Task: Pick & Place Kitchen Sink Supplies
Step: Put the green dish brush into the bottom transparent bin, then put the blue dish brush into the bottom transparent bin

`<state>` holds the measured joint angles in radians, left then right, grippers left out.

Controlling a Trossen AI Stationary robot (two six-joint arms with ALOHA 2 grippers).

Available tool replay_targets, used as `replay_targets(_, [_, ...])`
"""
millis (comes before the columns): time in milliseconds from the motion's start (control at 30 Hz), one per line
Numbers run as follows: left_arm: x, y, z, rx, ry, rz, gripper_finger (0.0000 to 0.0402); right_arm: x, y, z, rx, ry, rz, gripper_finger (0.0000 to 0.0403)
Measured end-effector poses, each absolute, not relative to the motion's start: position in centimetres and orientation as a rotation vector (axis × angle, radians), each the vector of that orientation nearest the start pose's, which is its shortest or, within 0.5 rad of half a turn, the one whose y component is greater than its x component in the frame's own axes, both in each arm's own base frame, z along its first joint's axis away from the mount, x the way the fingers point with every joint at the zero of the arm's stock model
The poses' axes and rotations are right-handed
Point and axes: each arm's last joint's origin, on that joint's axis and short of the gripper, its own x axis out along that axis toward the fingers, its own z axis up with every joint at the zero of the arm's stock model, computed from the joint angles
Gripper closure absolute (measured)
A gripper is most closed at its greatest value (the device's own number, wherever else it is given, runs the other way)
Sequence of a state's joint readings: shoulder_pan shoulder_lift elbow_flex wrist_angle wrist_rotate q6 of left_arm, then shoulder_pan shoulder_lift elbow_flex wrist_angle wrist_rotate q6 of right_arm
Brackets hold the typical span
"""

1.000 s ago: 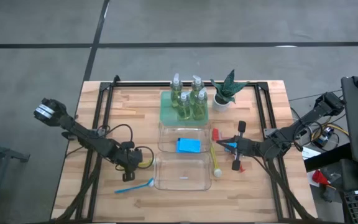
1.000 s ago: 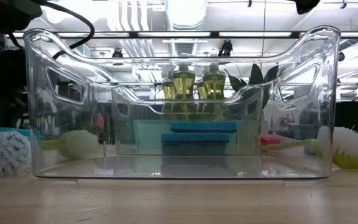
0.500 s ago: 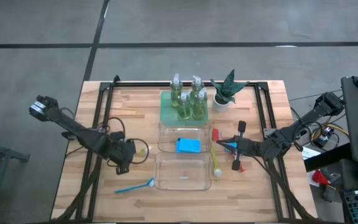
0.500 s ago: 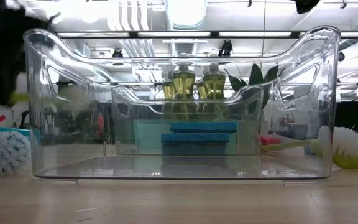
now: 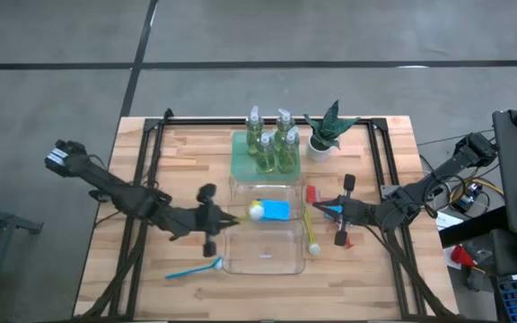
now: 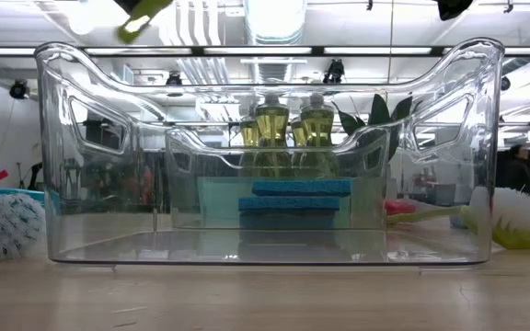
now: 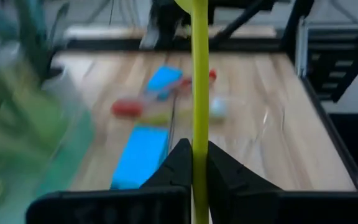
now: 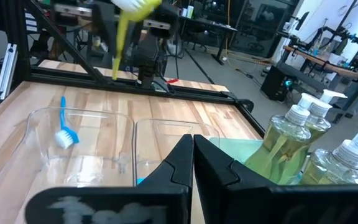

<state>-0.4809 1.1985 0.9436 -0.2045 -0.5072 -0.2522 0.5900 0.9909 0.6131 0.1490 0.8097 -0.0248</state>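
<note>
My left gripper [image 5: 223, 218] is shut on a yellow brush [image 5: 256, 211], whose white head hangs over the far clear bin [image 5: 237, 185]. Blue sponges [image 6: 293, 198] lie in that bin. A blue brush [image 5: 196, 267] lies on the table left of the near bin [image 5: 265, 265]. Another yellow brush [image 5: 312, 235] and a red one [image 5: 311, 192] lie right of the bins. Several pump bottles [image 5: 272, 144] stand on the green tray [image 5: 239, 161]. My right gripper [image 5: 330, 209] hovers shut beside the right-hand brushes, holding nothing. My left gripper pinches the yellow brush's thin handle [image 7: 199, 134] between its two fingers, part-way along it. The fingers come from the table's left, slanting a little down. The brush is lifted clear, its head end [image 6: 141, 9] up and toward the table's right, above the far bin.
A small potted plant [image 5: 326, 130] stands at the back, right of the tray. Black frame rails [image 5: 151, 161] run along the table's left and right sides. Bare wood lies in front of the near bin.
My left gripper has risen from the table left of the near bin and swung toward the table's right, tipping up from pointing down to nearly level. The yellow brush has come up with it, lifted clear of the table, its head now over the far bin.
</note>
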Motion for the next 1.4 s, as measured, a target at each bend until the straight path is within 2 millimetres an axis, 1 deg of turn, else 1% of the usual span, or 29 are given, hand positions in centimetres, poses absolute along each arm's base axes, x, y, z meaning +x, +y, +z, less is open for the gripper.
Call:
replay_targets(67, [25.0, -11.2, 29.9, -0.002, 0.376, 0.052, 0.0380, 18.7, 10.0, 27.0, -0.169, 0.178, -0.217, 0.0394])
replay_targets(133, [26.2, -11.4, 28.6, -0.002, 0.415, 0.026, 0.0382, 18.7, 10.0, 27.0, -0.169, 0.178, -0.217, 0.0394])
replay_targets(267, [28.6, -11.7, 25.7, -0.096, 0.527, -0.012, 0.0388, 18.7, 10.0, 27.0, -0.169, 0.178, -0.217, 0.0394])
replay_targets(500, [31.5, -12.8, 23.3, -0.109, 0.637, -0.113, 0.0370, 18.7, 10.0, 27.0, -0.171, 0.179, -0.216, 0.0394])
replay_targets(600, [32.4, -13.1, 22.7, -0.088, 0.657, -0.123, 0.0372, 18.7, 10.0, 27.0, -0.173, 0.179, -0.216, 0.0394])
replay_targets(800, [33.3, -12.6, 21.4, -0.063, 0.703, -0.120, 0.0382, 18.7, 10.0, 27.0, -0.171, 0.179, -0.216, 0.0394])
replay_targets(900, [33.2, -12.0, 21.0, -0.067, 0.752, -0.101, 0.0378, 18.7, 10.0, 27.0, -0.170, 0.179, -0.217, 0.0394])
replay_targets(967, [33.2, -11.6, 20.8, -0.103, 0.780, -0.091, 0.0372, 18.7, 10.0, 27.0, -0.169, 0.179, -0.216, 0.0394])
replay_targets(1133, [33.3, -11.2, 20.8, -0.162, 0.787, -0.080, 0.0358, 18.7, 10.0, 27.0, -0.156, 0.178, -0.217, 0.0394])
replay_targets(1400, [33.4, -11.0, 20.9, -0.162, 0.779, -0.079, 0.0341, 18.7, 10.0, 27.0, -0.161, 0.178, -0.218, 0.0394])
